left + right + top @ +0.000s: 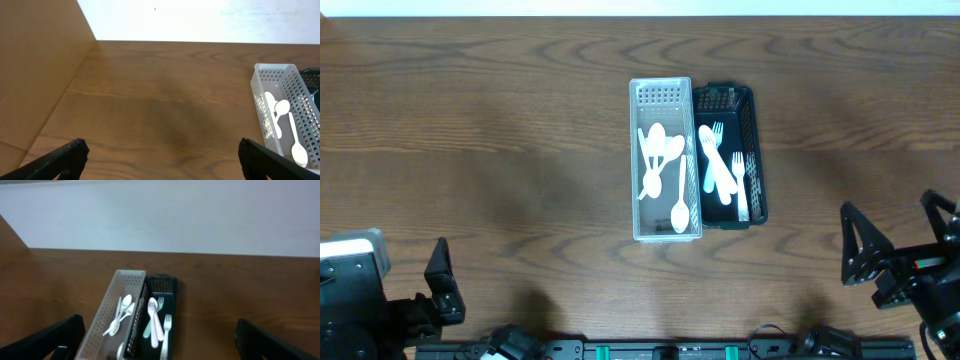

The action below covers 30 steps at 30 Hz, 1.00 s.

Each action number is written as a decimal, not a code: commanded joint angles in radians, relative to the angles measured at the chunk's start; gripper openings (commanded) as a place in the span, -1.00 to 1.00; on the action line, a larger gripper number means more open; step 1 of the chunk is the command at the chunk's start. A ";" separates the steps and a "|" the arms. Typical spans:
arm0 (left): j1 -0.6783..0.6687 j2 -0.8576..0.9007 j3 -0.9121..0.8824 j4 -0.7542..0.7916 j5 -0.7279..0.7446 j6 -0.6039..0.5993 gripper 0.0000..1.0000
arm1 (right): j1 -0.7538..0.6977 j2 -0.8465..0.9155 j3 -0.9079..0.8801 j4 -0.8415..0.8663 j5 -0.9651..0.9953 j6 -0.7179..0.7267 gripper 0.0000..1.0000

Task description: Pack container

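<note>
A white perforated basket holding several white spoons stands at the table's middle. A black basket right beside it holds white forks and spoons. Both baskets show in the right wrist view, white and black. The white basket also shows at the right edge of the left wrist view. My left gripper is open and empty at the near left corner. My right gripper is open and empty at the near right.
Bare wooden tabletop surrounds the baskets. A pale wall lies beyond the far table edge. A brown panel stands on the left side in the left wrist view.
</note>
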 commanded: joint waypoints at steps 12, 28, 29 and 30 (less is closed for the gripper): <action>0.003 0.002 0.004 -0.003 -0.015 0.005 0.96 | -0.008 0.000 0.002 -0.033 0.023 -0.011 0.98; 0.003 0.002 0.004 -0.002 -0.015 0.006 0.96 | 0.162 -0.143 -0.159 -0.008 0.415 -0.011 0.98; 0.003 0.002 0.004 -0.003 -0.015 0.006 0.96 | 0.183 -0.187 -0.216 0.002 0.415 -0.011 0.99; 0.003 0.002 0.004 -0.003 -0.015 0.005 0.96 | 0.193 -0.211 -0.251 0.011 0.415 -0.011 0.99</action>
